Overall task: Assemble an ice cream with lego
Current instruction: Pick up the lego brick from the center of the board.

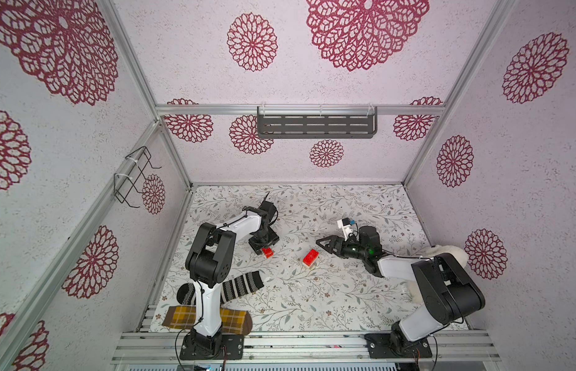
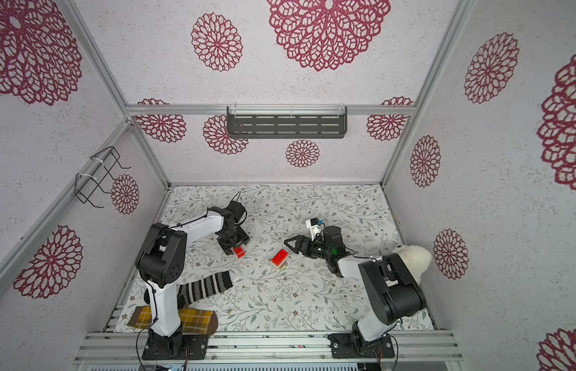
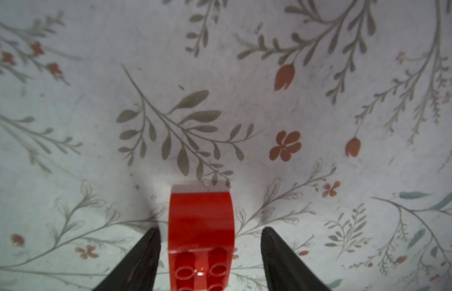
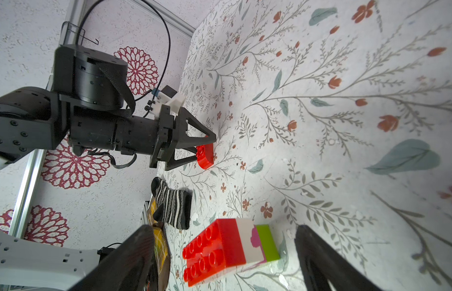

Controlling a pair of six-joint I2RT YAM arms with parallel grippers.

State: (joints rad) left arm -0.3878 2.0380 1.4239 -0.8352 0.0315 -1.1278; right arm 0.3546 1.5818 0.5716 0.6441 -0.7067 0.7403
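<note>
A loose red lego brick (image 1: 267, 252) (image 2: 238, 252) lies on the floral table mat left of centre. My left gripper (image 1: 265, 250) (image 3: 210, 230) points down over it, one finger on each side. A small gap shows at each finger, so the jaws stand open around the brick (image 3: 201, 226). The ice cream (image 1: 310, 258) (image 2: 279, 258) stands mid-table, a stack banded red, cream-white, pink and lime green with red on top. My right gripper (image 1: 322, 246) (image 4: 223, 228) hangs open just right of and behind the stack (image 4: 220, 252), holding nothing.
A black-and-white striped sock (image 1: 238, 286) and a yellow plaid sock (image 1: 180, 316) lie at the front left by the left arm's base. A white fluffy thing (image 1: 450, 253) sits at the right wall. A dark shelf (image 1: 315, 125) hangs on the back wall.
</note>
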